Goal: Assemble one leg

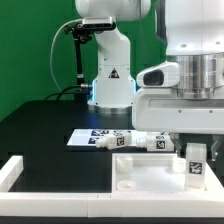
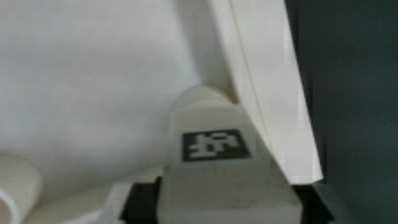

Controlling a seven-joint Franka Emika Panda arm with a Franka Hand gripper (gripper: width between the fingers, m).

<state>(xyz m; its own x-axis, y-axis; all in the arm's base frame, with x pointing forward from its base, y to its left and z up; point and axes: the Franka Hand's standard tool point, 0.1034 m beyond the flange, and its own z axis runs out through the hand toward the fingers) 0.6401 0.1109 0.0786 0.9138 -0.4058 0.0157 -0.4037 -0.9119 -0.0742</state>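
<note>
My gripper (image 1: 195,150) is closing on one leg (image 1: 196,166), a chunky white peg with a black-and-white tag, upright at the near right corner of the flat white tabletop slab (image 1: 145,172). In the wrist view the leg (image 2: 215,140) fills the gap between the dark fingers (image 2: 150,202) of the gripper (image 2: 226,208), and its tip points at the slab (image 2: 89,80) close to the slab's edge. Whether the leg touches the slab cannot be told. Other legs (image 1: 152,141) lie behind the slab.
The marker board (image 1: 98,138) lies on the black table behind the slab. The robot base (image 1: 110,75) stands at the back. A white border frame (image 1: 12,170) runs along the exterior view's left and front.
</note>
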